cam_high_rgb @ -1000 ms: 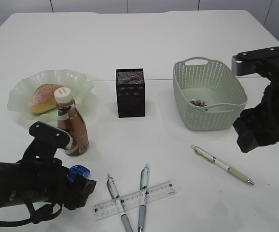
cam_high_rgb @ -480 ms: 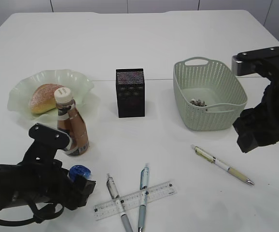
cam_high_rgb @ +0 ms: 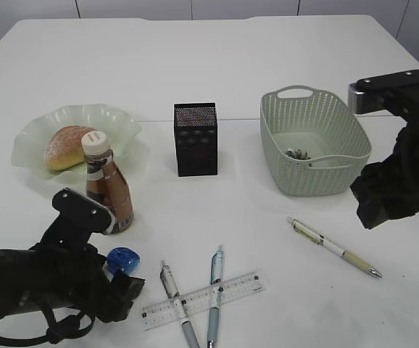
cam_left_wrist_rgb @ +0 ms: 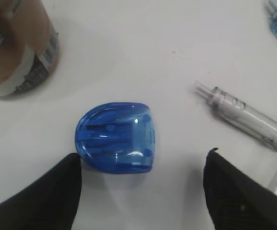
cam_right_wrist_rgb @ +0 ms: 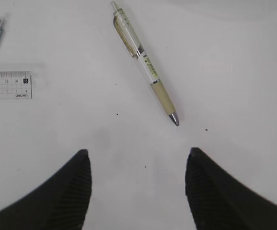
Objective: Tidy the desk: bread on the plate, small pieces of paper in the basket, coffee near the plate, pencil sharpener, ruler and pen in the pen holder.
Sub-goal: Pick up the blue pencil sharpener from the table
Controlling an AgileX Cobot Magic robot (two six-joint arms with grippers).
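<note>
Change: over the last second my left end effector (cam_left_wrist_rgb: pixel 141 184) has shifted slightly, back toward the near edge of the tabletop (cam_high_rgb: pixel 231 65); the sharpener (cam_left_wrist_rgb: pixel 115 137), half hidden behind it a second ago, now shows whole just ahead of its tips.
Left end effector: open wide and empty; the sharpener lies on the tabletop just ahead of the gap, closer to the left finger (cam_left_wrist_rgb: pixel 42 203), which is about touching its corner.
Right end effector: open (cam_right_wrist_rgb: pixel 138 189), empty, hanging over bare tabletop in the same place as a second ago; a cream pen (cam_right_wrist_rgb: pixel 144 62) lies ahead of it, tip toward me.
Ruler and other pens: the ruler (cam_high_rgb: pixel 202 290) lies right of my left end effector, across two pens (cam_high_rgb: pixel 178 304).
Holder: the black holder (cam_high_rgb: pixel 195 139) stands well ahead, between plate (cam_high_rgb: pixel 115 119) and basket (cam_high_rgb: pixel 314 141).
Done already, I judge: bread (cam_high_rgb: pixel 66 145) on the plate, coffee (cam_high_rgb: pixel 108 185) beside it, paper scraps (cam_high_rgb: pixel 296 154) in the basket.
Meaning: I judge the sharpener pick is being lined up; nothing is gripped yet.
</note>
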